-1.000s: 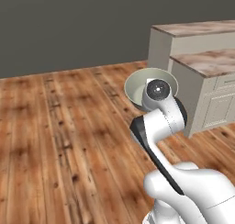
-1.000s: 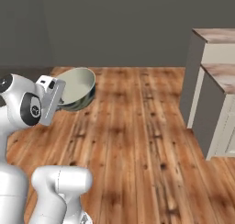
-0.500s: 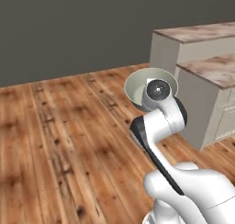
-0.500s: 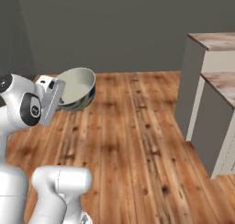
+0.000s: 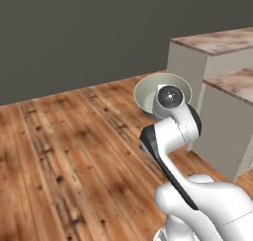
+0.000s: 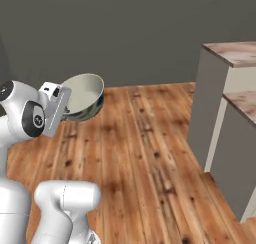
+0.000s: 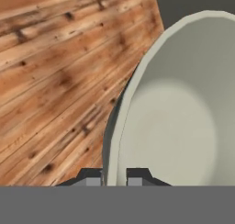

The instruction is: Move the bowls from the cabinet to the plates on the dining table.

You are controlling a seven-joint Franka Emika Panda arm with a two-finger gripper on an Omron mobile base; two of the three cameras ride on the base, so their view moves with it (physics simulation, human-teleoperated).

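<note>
A bowl [image 5: 149, 95], dark blue-green and patterned outside and pale inside, hangs tilted above the wooden floor in front of my arm. My gripper [image 7: 114, 177] is shut on its rim, one fingertip on each side of the wall, and the bowl [image 7: 176, 122] fills the right of the hand view. From the right base view the bowl [image 6: 86, 94] sits just past the gripper [image 6: 68, 104]. The dining table [image 5: 213, 41] with its marble top stands to the right, well apart from the bowl. The plates and the cabinet are out of view.
A lower marble-topped island [image 5: 236, 81] stands beside the dining table [image 6: 234, 53]; its near corner [image 6: 244, 101] lies at the right edge. Open wooden floor [image 5: 64, 151] stretches left and ahead to a dark grey wall [image 6: 130, 33].
The whole picture has shifted, so the base has moved; the counters look nearer and larger. The bowl stays gripped in the same pose against the arm.
</note>
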